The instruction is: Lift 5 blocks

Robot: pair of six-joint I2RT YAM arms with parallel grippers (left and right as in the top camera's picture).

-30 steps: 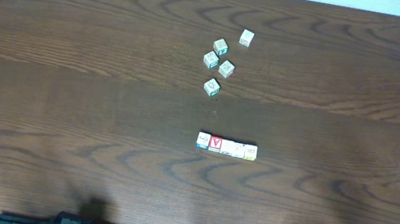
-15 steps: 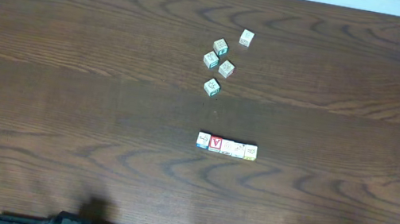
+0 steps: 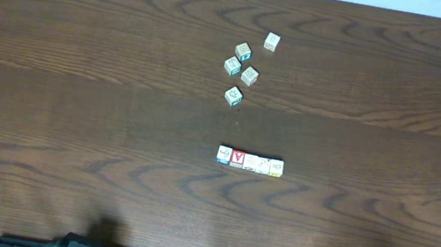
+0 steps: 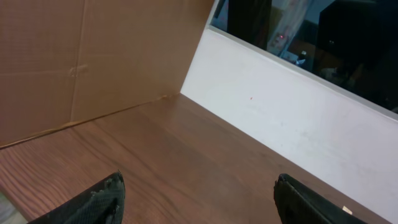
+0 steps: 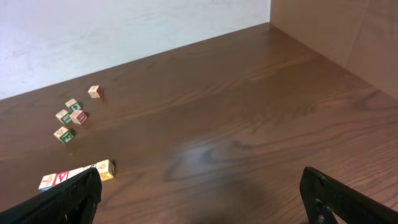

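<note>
currently both arms sit at the near edge, out of the overhead view. left end effector (image 4: 199,184) spread, empty. right end effector (image 5: 200,180) spread wide, empty. count: five blocks (image 3: 250,161) in one touching row, near centre of bench (image 3: 81,48): one white/blue at left end, one red beside it, three cream. five pale cubes (image 3: 249,76) lie loose farther back, not the target. judgement: small wooden cubes, light, stiff, smooth-sided. the row would likely buckle if gripped mid-span, so press inward on both end faces.
</note>
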